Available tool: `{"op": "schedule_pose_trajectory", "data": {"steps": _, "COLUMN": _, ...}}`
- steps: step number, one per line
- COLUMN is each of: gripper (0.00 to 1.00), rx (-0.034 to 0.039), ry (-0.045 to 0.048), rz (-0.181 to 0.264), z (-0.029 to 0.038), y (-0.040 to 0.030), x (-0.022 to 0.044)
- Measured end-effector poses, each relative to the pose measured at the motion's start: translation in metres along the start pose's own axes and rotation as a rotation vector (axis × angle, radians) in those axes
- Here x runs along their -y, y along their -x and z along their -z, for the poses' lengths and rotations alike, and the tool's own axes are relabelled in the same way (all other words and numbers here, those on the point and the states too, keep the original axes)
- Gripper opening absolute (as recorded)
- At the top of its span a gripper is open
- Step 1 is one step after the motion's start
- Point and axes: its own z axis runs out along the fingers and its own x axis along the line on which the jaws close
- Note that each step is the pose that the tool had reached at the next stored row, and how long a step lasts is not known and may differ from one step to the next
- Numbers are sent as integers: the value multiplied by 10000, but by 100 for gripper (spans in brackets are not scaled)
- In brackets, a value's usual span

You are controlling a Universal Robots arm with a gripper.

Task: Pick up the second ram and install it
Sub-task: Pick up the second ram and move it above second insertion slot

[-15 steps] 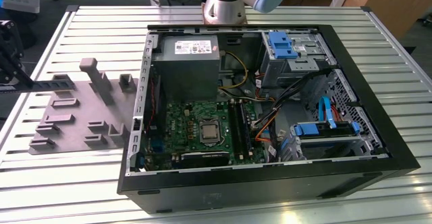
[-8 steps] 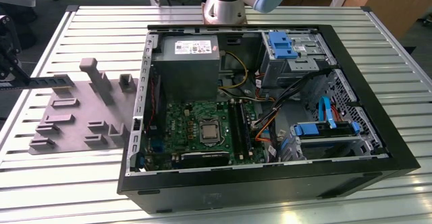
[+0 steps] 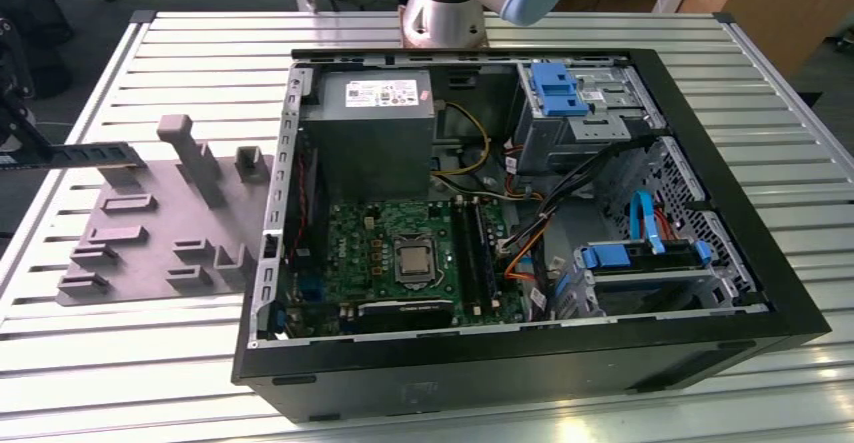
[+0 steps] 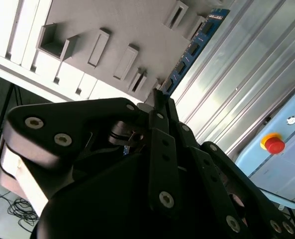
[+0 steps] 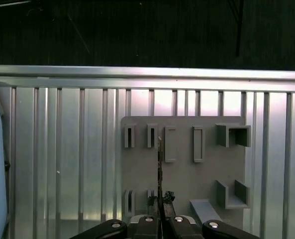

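Sitting on a ribbed metal table (image 3: pixel 200 43), an open black computer case (image 3: pixel 534 358) takes up the middle and the exterior view's right. Inside it, toward the upper middle of the frame, lies a grey power supply (image 3: pixel 374 138) with a white printed label (image 3: pixel 380 93). Below that is a green motherboard (image 3: pixel 387 233) with a square processor socket (image 3: pixel 415 263) and long black memory slots (image 3: pixel 475 253) just beside it. Blue drive brackets (image 3: pixel 554 88) and loose orange, yellow and black cables (image 3: pixel 527 238) fill the case's right half. The robot base (image 3: pixel 445 8) stands at the top centre. At the exterior view's left, a flat grey plate (image 3: pixel 147 233) carries grey holder blocks (image 3: pixel 194 158). Above its far end, at the frame's left edge, the claw (image 3: pixel 16 151) holds the second ram (image 3: pixel 87 153) level, well apart from the case.

In the second wrist view, the black claw (image 4: pixel 158 97) is clamped on one end of the second ram (image 4: pixel 197 42). The ram is a blue stick with black chips that reaches out over the plate (image 4: pixel 137 20) and the table slats. A pale blue control box (image 4: pixel 286 169) with a red button (image 4: pixel 274 144) lies nearby.

In the first wrist view, the second ram (image 5: pixel 159 159) is seen edge-on, a thin line rising from the closed claw (image 5: pixel 160 201). It crosses over the plate (image 5: pixel 182 169) among the holder blocks (image 5: pixel 232 127).
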Motion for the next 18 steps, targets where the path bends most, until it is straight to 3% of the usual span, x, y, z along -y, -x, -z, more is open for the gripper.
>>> {"op": "schedule_pose_trajectory", "data": {"steps": 18, "gripper": 14, "rx": -1, "ry": -60, "rz": 0, "z": 235, "y": 6, "x": -2}}
